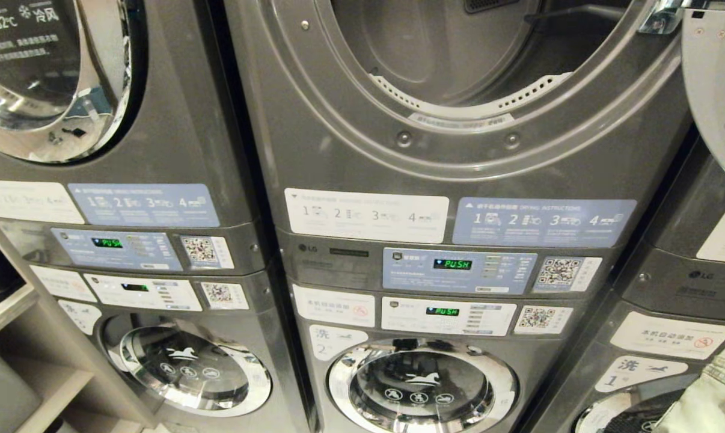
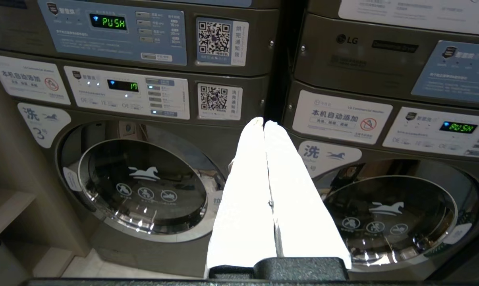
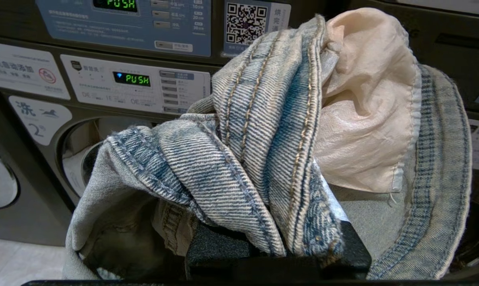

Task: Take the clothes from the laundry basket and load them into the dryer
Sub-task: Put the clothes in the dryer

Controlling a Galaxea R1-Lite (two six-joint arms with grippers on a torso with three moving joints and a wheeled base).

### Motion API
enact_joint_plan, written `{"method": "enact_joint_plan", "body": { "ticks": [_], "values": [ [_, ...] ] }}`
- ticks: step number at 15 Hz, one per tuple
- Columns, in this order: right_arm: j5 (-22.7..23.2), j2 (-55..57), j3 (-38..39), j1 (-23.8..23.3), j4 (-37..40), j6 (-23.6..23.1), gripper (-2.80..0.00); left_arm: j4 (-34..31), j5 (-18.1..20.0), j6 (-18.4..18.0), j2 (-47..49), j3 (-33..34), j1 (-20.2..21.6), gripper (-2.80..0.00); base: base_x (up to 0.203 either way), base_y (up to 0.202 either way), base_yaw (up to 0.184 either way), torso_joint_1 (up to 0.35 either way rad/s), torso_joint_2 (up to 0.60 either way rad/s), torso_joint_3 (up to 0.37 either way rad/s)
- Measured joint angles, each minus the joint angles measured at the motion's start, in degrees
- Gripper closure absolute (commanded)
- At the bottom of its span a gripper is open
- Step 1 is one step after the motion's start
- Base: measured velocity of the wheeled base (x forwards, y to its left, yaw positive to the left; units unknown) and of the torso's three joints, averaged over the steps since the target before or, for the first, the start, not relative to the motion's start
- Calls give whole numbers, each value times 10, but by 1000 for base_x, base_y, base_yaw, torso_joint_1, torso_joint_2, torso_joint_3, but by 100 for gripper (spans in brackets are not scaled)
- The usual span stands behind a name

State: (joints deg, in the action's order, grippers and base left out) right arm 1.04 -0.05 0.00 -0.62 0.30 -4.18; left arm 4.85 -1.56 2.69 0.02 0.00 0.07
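Observation:
The middle dryer's round opening (image 1: 458, 54) gapes at the top of the head view, its drum dark and bare, and its door (image 1: 720, 90) is swung out to the right. My right gripper (image 3: 291, 190) is shut on faded blue jeans (image 3: 255, 131) with a cream pocket lining; the cloth buries the fingers. A corner of the jeans (image 1: 714, 397) shows low at the right in the head view, well below the opening. My left gripper (image 2: 264, 124) is shut and empty, its white fingers pressed together, facing the lower washers. The laundry basket is out of view.
Closed washer doors (image 1: 422, 388) sit under the dryers, with control panels (image 1: 458, 270) reading PUSH between them. A second stacked machine (image 1: 50, 78) stands on the left, a third on the right. A wooden shelf (image 1: 14, 313) is at the far left.

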Motion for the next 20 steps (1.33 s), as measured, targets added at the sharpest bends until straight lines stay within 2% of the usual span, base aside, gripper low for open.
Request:
{"method": "enact_joint_plan", "body": {
  "ticks": [10, 14, 16, 18, 20],
  "values": [
    [2, 0, 0, 0, 0, -4, 0, 0, 0, 1, 0, 0, 0, 0, 191, 0, -1, 2, 1, 4],
    [5, 0, 0, 0, 0, -11, 0, -1, 0, 2, 0, 0, 0, 0, 16, 0, 2, 4, 3, 0],
    [15, 0, -3, 0, -2, -39, 0, -1, 0, 4, 0, 0, 0, 0, 0, 0, 0, 0, 0, 0],
    [40, 1, -55, 0, -14, -51, 0, -1, 0, 4, 0, 0, 0, 0, 0, 0, 0, 0, 0, 0],
    [79, 16, -144, 0, -17, -57, 0, -1, 0, 4, 0, 0, 0, 0, 0, 0, 0, 0, 0, 0]
  ]
}}
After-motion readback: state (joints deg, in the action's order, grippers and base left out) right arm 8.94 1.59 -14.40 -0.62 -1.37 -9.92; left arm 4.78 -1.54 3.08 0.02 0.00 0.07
